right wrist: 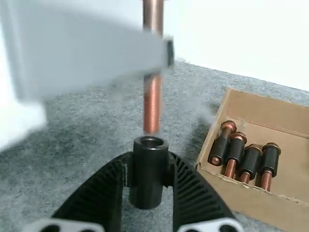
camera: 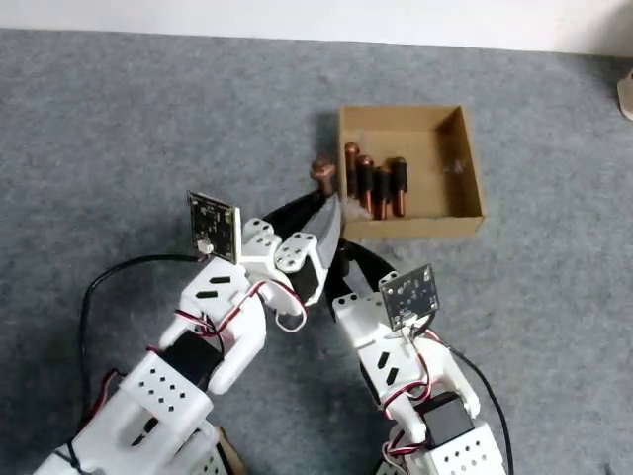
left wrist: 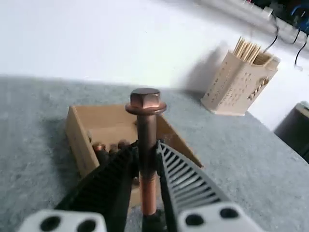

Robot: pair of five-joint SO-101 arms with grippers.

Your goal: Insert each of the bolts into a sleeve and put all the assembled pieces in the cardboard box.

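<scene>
White plastic makes both arms, which come up side by side from the near edge of the desk (camera: 119, 129), a surface covered with grey felt. The left arm (camera: 198, 336) is stretched diagonally toward the middle, and the right arm (camera: 396, 366) leans inward to meet it, so the two wrists are close together. Each wrist carries a small circuit board (camera: 215, 226). The right tool (right wrist: 148, 162) points forward and is low, and its black ribbed fingers (right wrist: 108, 193) are clamped on a black sleeve (right wrist: 147, 179), which stands upright with its open mouth up. The left tool (left wrist: 145, 150) is higher and is closed on the shaft of a copper bolt (left wrist: 146, 130), which is held vertical with the hexagonal head at the top. In the right wrist view the lower end of the bolt is just above the mouth of the sleeve and in line with it; I cannot tell if it touches the rim. Just behind the two tools sits the cardboard box (camera: 410, 228), open at the top, and the head of the bolt is just beside its left wall, outside of it. In the box lie four assembled pieces (camera: 381, 188), side by side near the left wall, each a copper bolt in a black sleeve. Farther away, near the back edge of the desk, a beige holder (left wrist: 239, 79) with wooden sticks stands before a white wall (left wrist: 96, 34).
</scene>
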